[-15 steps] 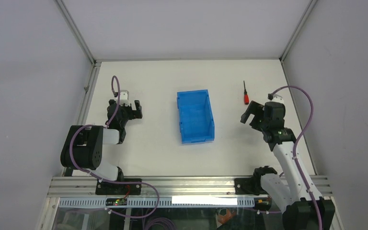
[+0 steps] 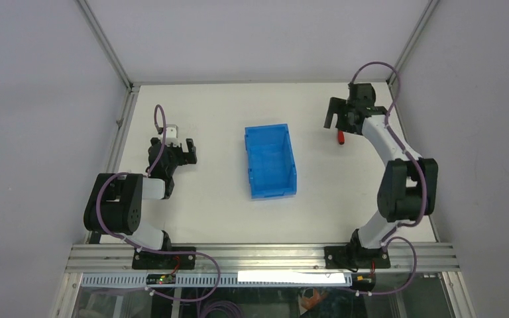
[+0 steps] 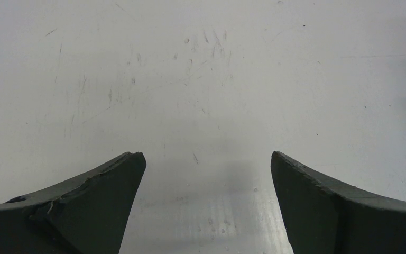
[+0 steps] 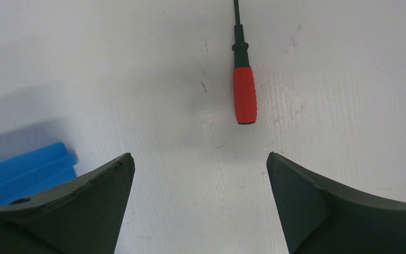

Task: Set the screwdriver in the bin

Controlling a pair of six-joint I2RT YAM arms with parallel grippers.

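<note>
Small red-handled screwdriver [image 4: 244, 95] flat on the tabletop [image 2: 205, 112], well apart from the upright blue bin [image 2: 270, 165].

Black-and-white right arm [image 2: 388, 139] and left arm [image 2: 116, 205] carry looping purple cables [image 2: 374, 63].

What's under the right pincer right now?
The screwdriver lies flat on the white table below the open right pincer, untouched. In the top view the pincer covers its black shaft, and only the red handle shows.

We see bin [image 2: 272, 187] mid-table | screwdriver [image 2: 339, 137] well right of it | right gripper [image 2: 337, 119] over its far end, jaws apart
</note>
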